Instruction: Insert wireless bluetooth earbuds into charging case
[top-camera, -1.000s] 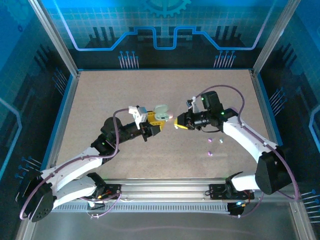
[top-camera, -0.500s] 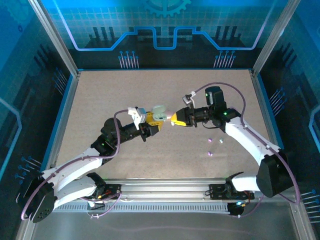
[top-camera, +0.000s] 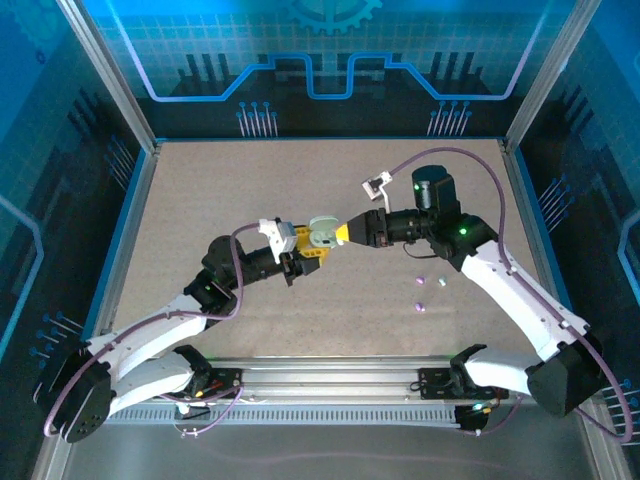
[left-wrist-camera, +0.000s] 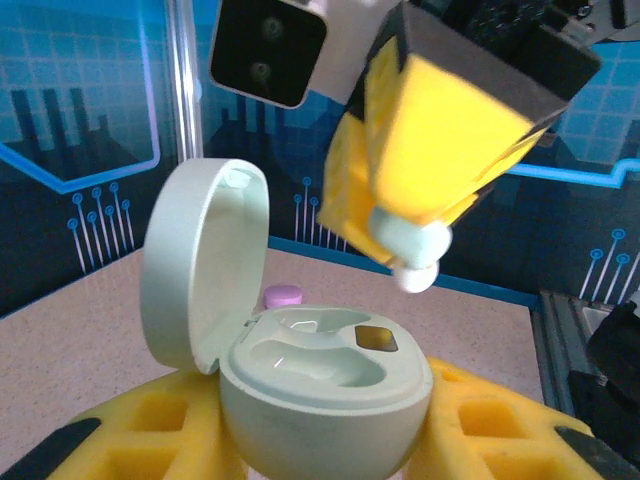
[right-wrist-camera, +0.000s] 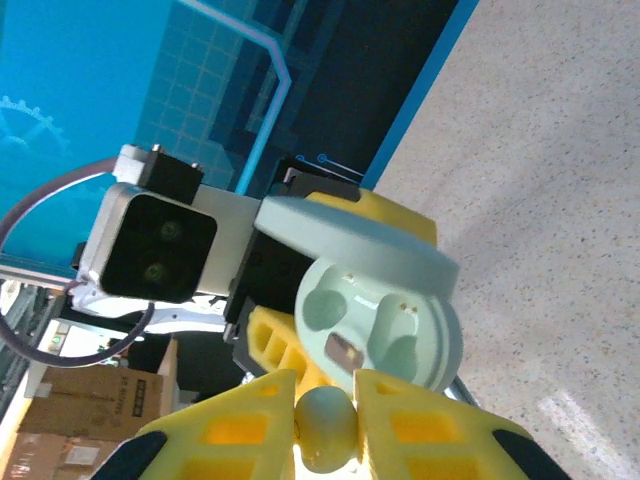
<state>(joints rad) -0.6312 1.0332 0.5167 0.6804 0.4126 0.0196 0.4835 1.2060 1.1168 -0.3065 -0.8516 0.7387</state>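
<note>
The charging case is pale mint, its lid swung open and both wells bare. My left gripper is shut on its body, holding it above the table. My right gripper is shut on one pale teal-white earbud. That earbud hangs just above and to the right of the case's rim, not touching it. From above, the right gripper meets the case and the left gripper near the table's middle. The case's open face is turned towards the right wrist camera.
Three loose earbuds lie on the speckled table under the right arm: two side by side and a purple one. A purple piece lies on the table behind the case. Aluminium frame posts border the table.
My right gripper has swung left and up with the earbud, from a gap away to just over the open case. The left gripper and case have shifted only slightly.
</note>
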